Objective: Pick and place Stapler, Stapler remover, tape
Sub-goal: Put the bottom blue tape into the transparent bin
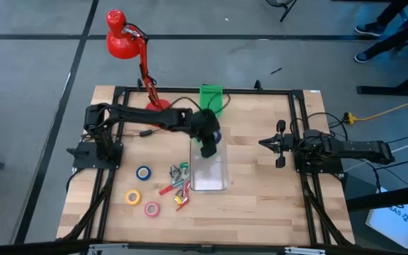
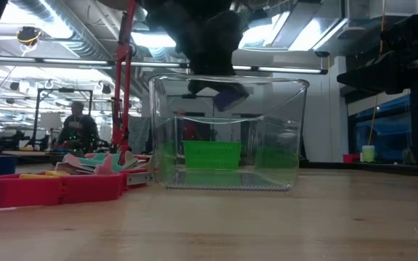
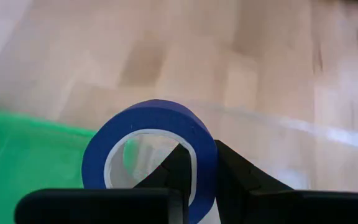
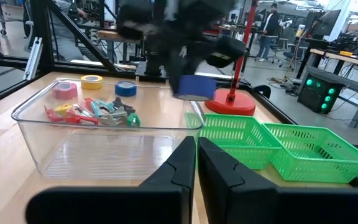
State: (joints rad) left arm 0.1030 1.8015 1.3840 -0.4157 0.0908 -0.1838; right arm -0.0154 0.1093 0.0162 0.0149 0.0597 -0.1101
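left hand (image 3: 199, 180): clamped on blue tape roll (image 3: 151, 152) | right hand (image 4: 196, 163): closed, empty

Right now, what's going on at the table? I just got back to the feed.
The left hand is shut on a blue tape roll, holding it above the clear bin near its far rim. The bin looks empty. Another blue roll, a yellow roll and a pink roll lie on the table beside a pile of small tools. The right hand waits, shut, at the right.
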